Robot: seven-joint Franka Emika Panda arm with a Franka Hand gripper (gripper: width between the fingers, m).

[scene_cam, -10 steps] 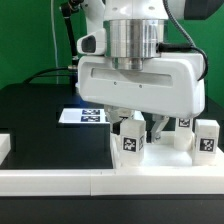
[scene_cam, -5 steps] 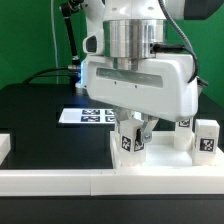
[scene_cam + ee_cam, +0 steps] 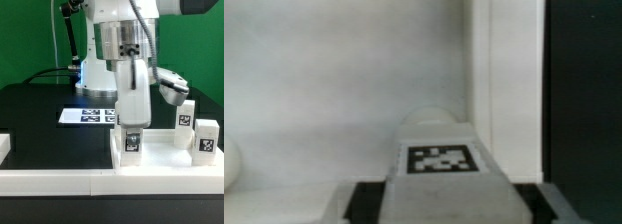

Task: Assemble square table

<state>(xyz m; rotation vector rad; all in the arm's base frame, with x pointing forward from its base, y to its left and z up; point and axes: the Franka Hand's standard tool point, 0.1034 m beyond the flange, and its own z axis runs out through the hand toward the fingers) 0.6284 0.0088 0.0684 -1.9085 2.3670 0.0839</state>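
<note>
Gripping a tagged leg (image 3: 131,141) (image 3: 441,163), the end effector (image 3: 132,122) stands closed on it above the top (image 3: 160,162).

backdrop (image 3: 25,35): green, plain, behind the scene
tabletop (image 3: 40,120): black, matte
border rail (image 3: 60,181): low, white, along the tabletop's near edge
light: even, bright

Black table (image 3: 40,115): marker board (image 3: 88,116), tabletop (image 3: 160,158), rails (image 3: 60,178).
</note>
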